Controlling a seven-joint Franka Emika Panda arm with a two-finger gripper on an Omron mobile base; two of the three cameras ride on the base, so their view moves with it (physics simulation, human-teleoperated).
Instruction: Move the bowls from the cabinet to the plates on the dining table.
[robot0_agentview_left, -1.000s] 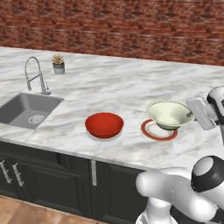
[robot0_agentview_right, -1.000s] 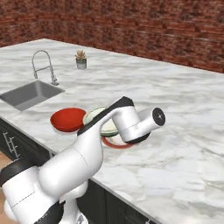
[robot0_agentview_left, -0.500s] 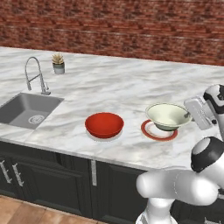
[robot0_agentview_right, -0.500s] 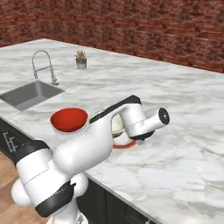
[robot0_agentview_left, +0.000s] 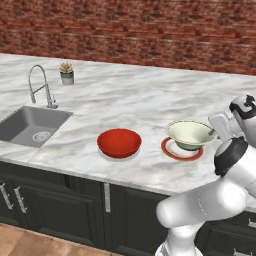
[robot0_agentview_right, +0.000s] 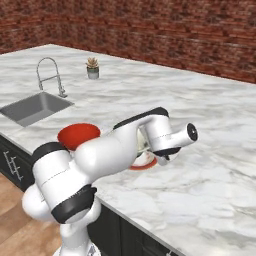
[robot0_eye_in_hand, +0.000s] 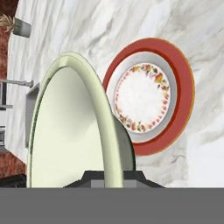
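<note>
Gripper (robot0_eye_in_hand: 111, 177) was clamped shut on the rim of the cream-white bowl (robot0_agentview_left: 191, 134), fingers pinching the wall at the bowl's right edge in the left base view. In the hand view the bowl's pale inside took up the near left, rim running up from between the fingertips. The bowl hung above the red-orange plate (robot0_agentview_left: 181, 150); whether it touched the plate couldn't be told. That plate lay flat on the dining table (robot0_agentview_left: 130, 102), white centre with a ring of small coloured marks showing in the hand view. Just left of it the red bowl (robot0_agentview_left: 119, 142) sat on the pale plate (robot0_agentview_left: 106, 153), only a thin edge of plate showing under it. The two bowls stood apart, both near the front edge of the marble. Further left was the sink (robot0_agentview_left: 29, 125) with its faucet (robot0_agentview_left: 41, 86). Beyond that a small potted plant (robot0_agentview_left: 66, 73) stood towards the brick wall (robot0_agentview_left: 140, 30) at the back.
</note>
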